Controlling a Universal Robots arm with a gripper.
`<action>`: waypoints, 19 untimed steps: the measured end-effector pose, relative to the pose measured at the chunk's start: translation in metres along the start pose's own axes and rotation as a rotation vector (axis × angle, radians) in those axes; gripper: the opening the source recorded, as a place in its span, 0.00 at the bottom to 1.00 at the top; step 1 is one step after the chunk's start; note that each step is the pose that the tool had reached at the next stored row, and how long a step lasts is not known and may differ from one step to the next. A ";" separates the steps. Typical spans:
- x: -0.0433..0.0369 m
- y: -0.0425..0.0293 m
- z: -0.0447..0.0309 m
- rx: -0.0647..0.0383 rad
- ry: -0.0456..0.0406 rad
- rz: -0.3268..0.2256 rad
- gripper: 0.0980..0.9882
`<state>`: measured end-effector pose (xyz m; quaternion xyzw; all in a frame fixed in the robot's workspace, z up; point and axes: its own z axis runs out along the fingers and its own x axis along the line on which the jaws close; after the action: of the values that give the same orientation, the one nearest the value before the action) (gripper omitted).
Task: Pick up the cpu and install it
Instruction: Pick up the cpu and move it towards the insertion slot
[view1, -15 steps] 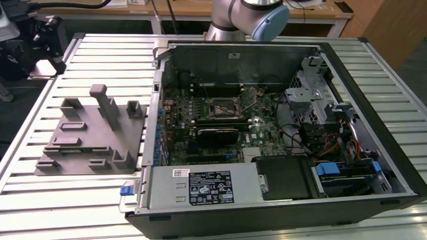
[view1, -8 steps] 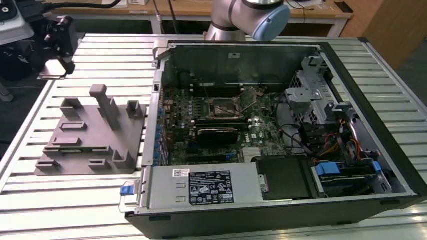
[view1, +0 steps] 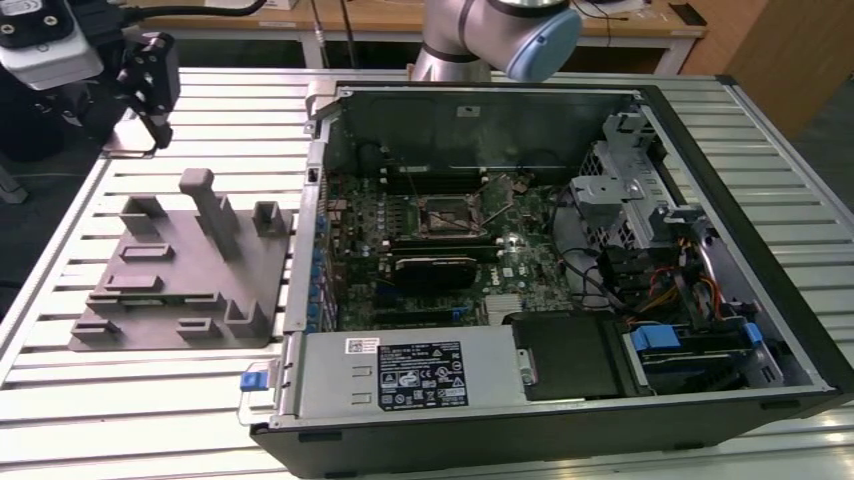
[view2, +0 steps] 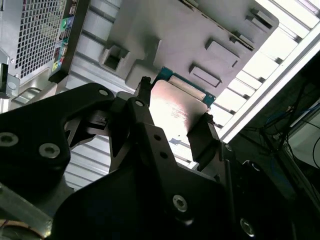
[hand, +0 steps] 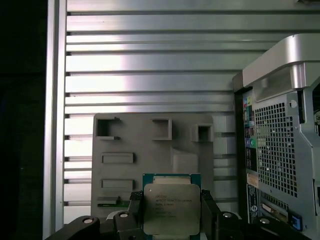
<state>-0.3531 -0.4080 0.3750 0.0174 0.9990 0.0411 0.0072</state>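
Outside the open case (view1: 507, 125), fingers (hand: 210, 212) clamp the cpu (hand: 170, 207).

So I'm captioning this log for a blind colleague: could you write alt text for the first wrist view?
The gripper holds the cpu, a square silver-topped chip on a green board, between its two black fingers. Beyond it lies the grey fixture on a slatted metal table, with the computer case beside it.
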 end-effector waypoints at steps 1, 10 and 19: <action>-0.0029 0.0001 0.0001 0.000 0.0001 0.000 0.50; -0.0153 0.0009 -0.0034 0.000 0.0013 0.000 0.50; -0.0164 0.0013 -0.0087 0.000 0.0012 0.000 0.50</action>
<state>-0.3368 -0.4080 0.3840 0.0174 0.9990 0.0411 0.0066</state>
